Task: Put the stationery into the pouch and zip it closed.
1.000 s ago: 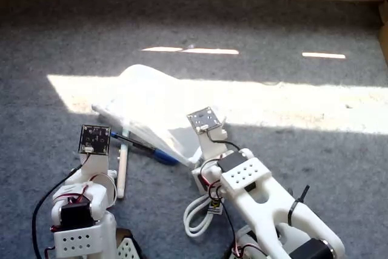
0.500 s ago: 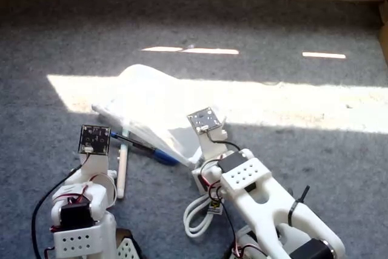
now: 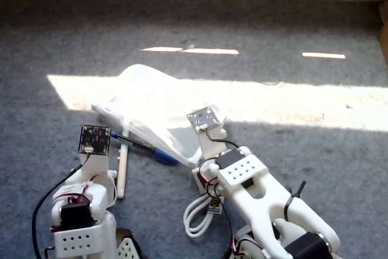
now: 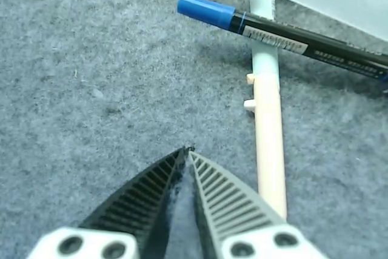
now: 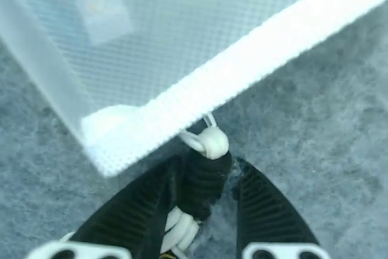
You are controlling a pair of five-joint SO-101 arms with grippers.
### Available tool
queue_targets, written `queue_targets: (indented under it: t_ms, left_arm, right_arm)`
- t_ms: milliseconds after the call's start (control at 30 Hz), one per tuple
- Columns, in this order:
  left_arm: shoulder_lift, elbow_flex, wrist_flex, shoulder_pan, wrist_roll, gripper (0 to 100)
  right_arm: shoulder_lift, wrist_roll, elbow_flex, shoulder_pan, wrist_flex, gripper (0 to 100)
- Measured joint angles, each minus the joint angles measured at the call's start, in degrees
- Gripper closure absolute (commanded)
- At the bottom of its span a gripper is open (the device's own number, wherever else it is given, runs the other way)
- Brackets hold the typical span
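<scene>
At the pouch [image 3: 151, 104] corner, right gripper [image 5: 209, 165] jaws stand spread around the zipper pull [image 5: 203, 187], left gripper [image 4: 185, 153] jaws pressed together; zipping now could lock out the blue marker [image 4: 285, 40].

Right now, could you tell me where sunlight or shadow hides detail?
High view: a sunlight band washes out the pouch; its near edge lies in shadow. Left wrist view: even light on the blue-capped pen. Right wrist view: zipper band glares.

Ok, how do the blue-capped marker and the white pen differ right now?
The blue-capped marker has a black labelled body; the white pen is plain and pale. The marker lies slanted on top, crossing the white pen, which rests flat on the carpet underneath. Both lie outside the pouch, beside its edge.
</scene>
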Motion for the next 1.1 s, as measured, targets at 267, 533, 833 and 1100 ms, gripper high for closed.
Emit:
queue_targets:
  t_ms: [267, 533, 833, 1100]
  left_arm:
    - [0.0, 0.0, 0.0, 0.0, 0.0, 99]
    - [0.0, 0.0, 0.0, 0.0, 0.0, 99]
    - [0.0, 0.0, 0.0, 0.0, 0.0, 99]
    - [0.0, 0.0, 0.0, 0.0, 0.0, 99]
  right_arm:
    - [-1.41, 2.73, -0.26, 0.53, 0.09, 97.8]
    - [-9.93, 4.75, 0.0, 0.26, 4.04, 97.9]
    - [-21.45, 10.37, 0.09, 0.26, 7.21, 98.0]
    - [-27.52, 10.99, -1.41, -0.79, 8.44, 99.3]
